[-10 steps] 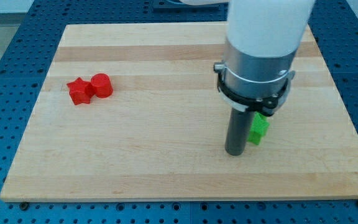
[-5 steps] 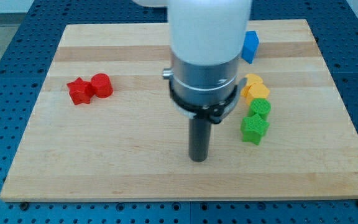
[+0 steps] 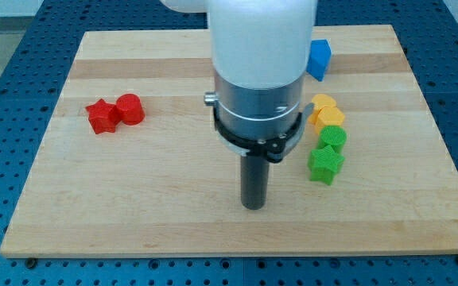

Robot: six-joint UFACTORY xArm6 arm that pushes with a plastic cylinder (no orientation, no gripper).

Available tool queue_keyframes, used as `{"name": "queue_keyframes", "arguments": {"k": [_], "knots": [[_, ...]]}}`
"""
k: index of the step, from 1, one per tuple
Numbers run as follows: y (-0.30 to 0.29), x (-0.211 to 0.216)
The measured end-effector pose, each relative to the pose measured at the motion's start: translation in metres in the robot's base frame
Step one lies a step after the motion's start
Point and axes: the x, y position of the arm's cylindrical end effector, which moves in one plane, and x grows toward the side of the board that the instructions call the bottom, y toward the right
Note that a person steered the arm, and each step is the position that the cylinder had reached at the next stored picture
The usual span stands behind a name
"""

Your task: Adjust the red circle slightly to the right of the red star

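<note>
My tip (image 3: 253, 206) rests on the desk (image 3: 173, 214) near the middle of the board, toward the view's bottom. There is no pincer on this arm, only the straight dark rod, so it holds nothing and can only push. To the view's right of the tip, a short way off, sit a green star (image 3: 325, 164), a green round block (image 3: 332, 138), a yellow block (image 3: 324, 110) and, further up, a blue block (image 3: 319, 59). The red circle (image 3: 130, 109) and red star (image 3: 101, 116) lie well apart from the tip, toward the view's left, touching each other, with the circle already on the star's right side.

To do this step well, I judge the tip should travel left and come in from the view's top or bottom of the circle, then give only a light nudge, so that the star is not dragged along with it.

The arm stands upright over the board, its wide white and grey body hiding the middle of the desk behind it, the rod pointing straight down.
</note>
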Motion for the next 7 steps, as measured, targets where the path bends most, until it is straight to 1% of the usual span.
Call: {"name": "queue_keyframes", "arguments": {"k": [1, 2, 3, 5, 6, 7], "knots": [[0.011, 0.003], [0.033, 0.012], [0.06, 0.012], [0.154, 0.012], [0.167, 0.011], [0.139, 0.012]]}}
